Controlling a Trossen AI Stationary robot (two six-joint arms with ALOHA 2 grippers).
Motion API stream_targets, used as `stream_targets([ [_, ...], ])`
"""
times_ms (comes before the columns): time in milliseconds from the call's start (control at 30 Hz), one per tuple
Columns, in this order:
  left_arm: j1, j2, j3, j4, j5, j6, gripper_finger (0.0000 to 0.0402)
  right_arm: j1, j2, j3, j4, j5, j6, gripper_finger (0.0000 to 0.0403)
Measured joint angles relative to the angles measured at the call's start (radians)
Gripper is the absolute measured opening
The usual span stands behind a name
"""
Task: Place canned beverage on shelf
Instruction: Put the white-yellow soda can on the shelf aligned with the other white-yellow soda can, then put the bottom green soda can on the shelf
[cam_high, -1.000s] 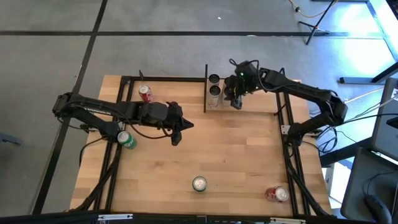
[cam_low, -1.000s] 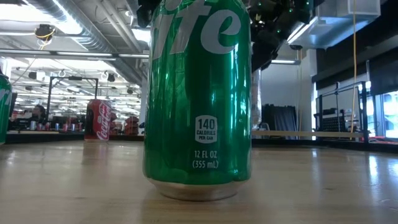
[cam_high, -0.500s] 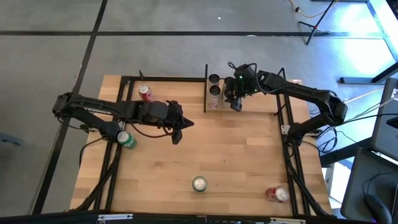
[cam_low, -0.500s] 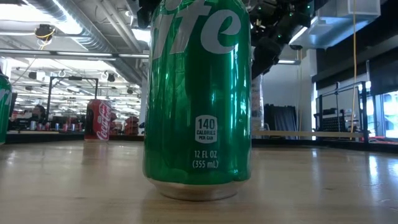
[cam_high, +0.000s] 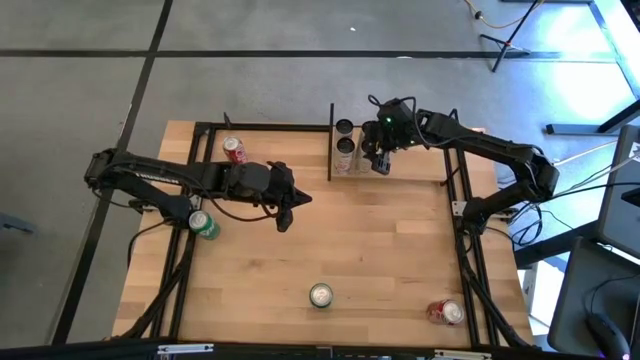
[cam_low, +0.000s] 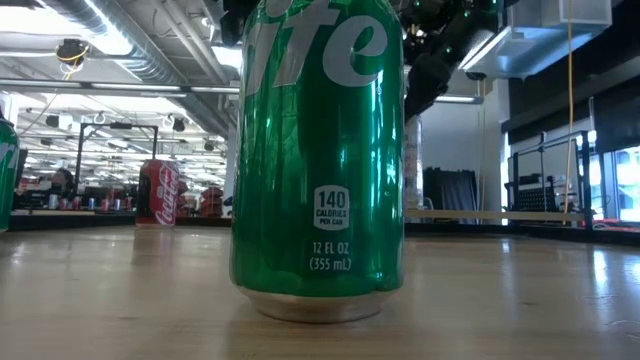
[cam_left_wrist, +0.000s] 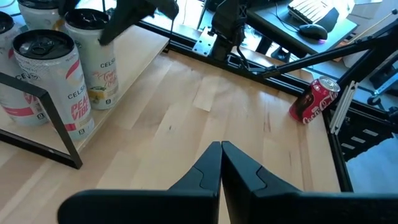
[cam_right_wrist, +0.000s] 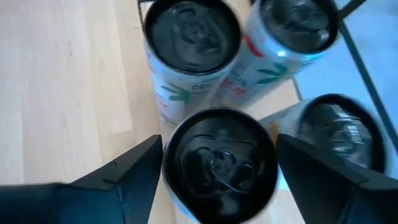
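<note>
Can: standing upright on the shelf at the far edge of the worktop, beside other tall cans.
Right tool: straddling the can's top, fingers spread wide, gaps visible on both sides, so released rather than gripping.
Left tool: clenched shut, hovering over the worktop's middle, well apart from the shelf.
Step in hand: letting go and clearing off the can, as judged.
Doing it well: lift straight up until fingertips clear the rim, with no sideways drift; neighbours stand just beside and could tip.
Risk: a finger dragging on the can's side and rocking it.
Elsewhere: green can, red cans waiting on the worktop.
</note>
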Motion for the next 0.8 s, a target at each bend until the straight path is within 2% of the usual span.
stream_targets([
  [100, 0.0, 0.0, 0.0, 0.0, -0.005, 0.003, 0.0005, 0.001, 0.0, 0.061, -0.069, -0.004, -0.004, 0.0299],
  [300, 0.0, 0.0, 0.0, 0.0, -0.08, 0.006, 0.0005, 0.001, 0.0, 0.181, -0.247, -0.035, 0.037, 0.0299],
  [433, -0.001, 0.0, 0.0, 0.006, -0.072, 0.002, 0.0005, 0.042, -0.019, 0.259, -0.397, -0.188, 0.158, 0.0299],
  [533, -0.006, 0.0, 0.0, 0.01, -0.07, 0.008, 0.0015, 0.143, -0.083, 0.241, -0.378, -0.273, 0.283, 0.0299],
  [633, -0.017, 0.0, 0.0, 0.033, -0.078, 0.046, 0.0044, 0.283, -0.147, 0.18, -0.252, -0.237, 0.387, 0.0299],
  [800, -0.033, 0.0, 0.001, 0.12, -0.072, 0.07, 0.0121, 0.503, -0.208, 0.047, -0.078, -0.053, 0.495, 0.0298],
])
